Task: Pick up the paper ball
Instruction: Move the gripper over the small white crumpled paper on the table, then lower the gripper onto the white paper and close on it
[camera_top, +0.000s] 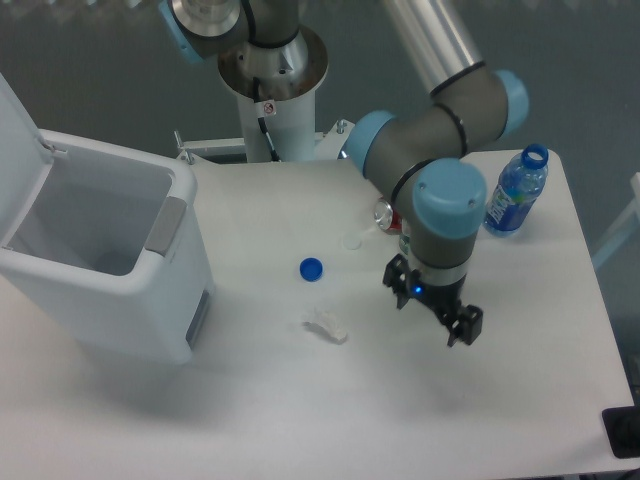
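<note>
The small crumpled white paper ball (326, 325) is lying on the white table (300, 420), near of the round blue bottle cap (311, 268) and just right of the white open-topped bin (105, 260). I am judging it to be very light, soft and compressible, not fragile, though liable to skid on the smooth surface if one finger nudges it first; being slightly elongated, it is best taken across its narrow middle, with the fingers coming down on either side. I am holding the black two-finger gripper (433, 307) above the table, well to the right of the ball, with nothing between its fingers; they are standing apart, seemingly wide enough to straddle the wad, and touching nothing that I can make out. A small clear round cap (350, 242), a red drink can (390, 213) partly hidden by the arm, and a blue plastic bottle (512, 193) are sitting farther back, clear of the ball.
</note>
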